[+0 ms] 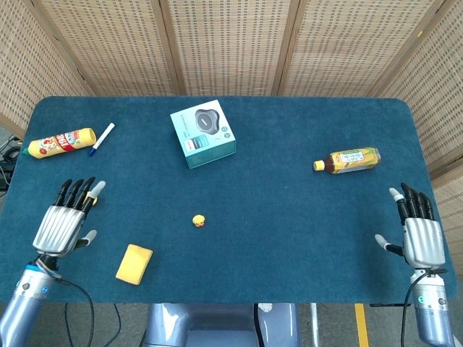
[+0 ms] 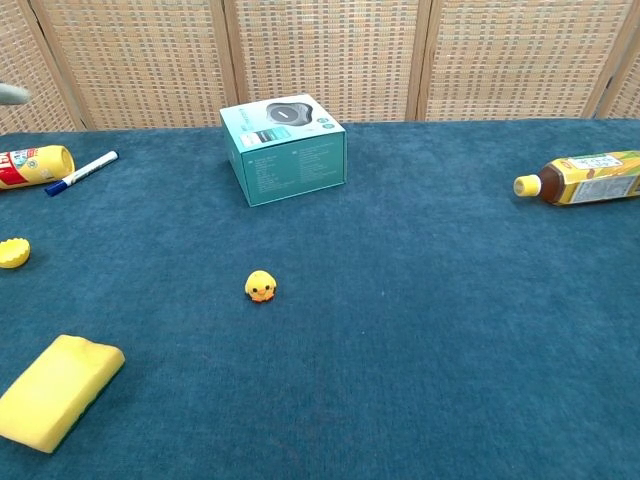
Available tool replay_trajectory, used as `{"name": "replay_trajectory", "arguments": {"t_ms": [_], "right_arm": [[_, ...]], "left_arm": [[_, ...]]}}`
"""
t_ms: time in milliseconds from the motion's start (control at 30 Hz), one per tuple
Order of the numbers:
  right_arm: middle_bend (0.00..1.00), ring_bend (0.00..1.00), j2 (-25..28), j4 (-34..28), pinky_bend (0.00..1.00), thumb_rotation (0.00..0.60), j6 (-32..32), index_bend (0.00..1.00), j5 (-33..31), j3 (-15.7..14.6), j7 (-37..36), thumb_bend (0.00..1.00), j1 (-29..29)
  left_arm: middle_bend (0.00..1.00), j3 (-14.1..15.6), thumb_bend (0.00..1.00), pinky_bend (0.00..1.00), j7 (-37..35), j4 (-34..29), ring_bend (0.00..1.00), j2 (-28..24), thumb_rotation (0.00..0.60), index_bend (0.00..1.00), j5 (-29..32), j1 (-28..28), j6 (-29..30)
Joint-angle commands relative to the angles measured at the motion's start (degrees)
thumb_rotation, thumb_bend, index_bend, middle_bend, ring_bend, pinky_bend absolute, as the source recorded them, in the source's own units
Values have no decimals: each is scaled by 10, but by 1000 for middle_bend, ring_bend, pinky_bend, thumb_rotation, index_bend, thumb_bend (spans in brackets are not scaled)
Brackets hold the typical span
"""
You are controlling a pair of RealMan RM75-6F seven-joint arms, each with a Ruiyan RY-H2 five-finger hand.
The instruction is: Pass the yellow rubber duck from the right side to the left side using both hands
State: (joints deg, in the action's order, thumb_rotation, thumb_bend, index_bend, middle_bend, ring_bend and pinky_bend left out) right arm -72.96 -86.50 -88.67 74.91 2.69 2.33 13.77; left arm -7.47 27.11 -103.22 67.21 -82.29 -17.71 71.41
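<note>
The small yellow rubber duck (image 1: 199, 220) (image 2: 261, 286) sits upright on the blue table cloth, a little left of centre. My left hand (image 1: 64, 223) hovers flat at the left side with fingers spread and nothing in it, well left of the duck. At the far right edge my right hand (image 1: 416, 230) is flat and empty too, far from the duck. In the chest view only a grey fingertip (image 2: 12, 94) shows at the left edge.
A teal box (image 1: 203, 133) stands behind the duck. A yellow sponge (image 1: 134, 263) lies front left, and a yellow cap (image 2: 13, 252) is partly hidden by my left hand in the head view. A sauce bottle (image 1: 61, 142) and pen (image 1: 100, 139) lie back left, a drink bottle (image 1: 347, 160) at right.
</note>
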Motion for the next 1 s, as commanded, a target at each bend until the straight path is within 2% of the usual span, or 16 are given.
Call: {"name": "replay_trajectory", "arguments": {"t_ms": [33, 167, 400, 667, 800, 1000], "right_arm": [[0, 0, 3, -1, 0, 600, 3, 100, 2, 4, -5, 88, -3], [0, 0, 6, -2, 0, 600, 10, 100, 4, 11, -13, 88, -7], [0, 0, 10, -1, 0, 600, 22, 100, 4, 21, -26, 88, -13], [0, 0, 17, -4, 0, 600, 26, 103, 13, 32, -45, 89, -21], [0, 0, 19, -5, 0, 600, 26, 103, 17, 34, -51, 88, -24], [0, 0, 26, -6, 0, 600, 33, 104, 17, 42, -69, 87, -28]], "left_arm": [[0, -32, 231, 0, -6, -21, 0, 11, 600, 89, 45, -54, -65], [0, -52, 248, 0, 25, -16, 0, 45, 600, 134, 114, -101, -113], [0, -71, 250, 0, 133, -6, 0, 111, 600, 203, 236, -172, -137], [0, -69, 255, 0, 243, 5, 0, 184, 600, 273, 353, -241, -103], [0, -68, 254, 0, 263, 12, 0, 210, 600, 318, 386, -261, -93], [0, -60, 254, 0, 298, 27, 0, 251, 600, 331, 432, -290, -65]]}}
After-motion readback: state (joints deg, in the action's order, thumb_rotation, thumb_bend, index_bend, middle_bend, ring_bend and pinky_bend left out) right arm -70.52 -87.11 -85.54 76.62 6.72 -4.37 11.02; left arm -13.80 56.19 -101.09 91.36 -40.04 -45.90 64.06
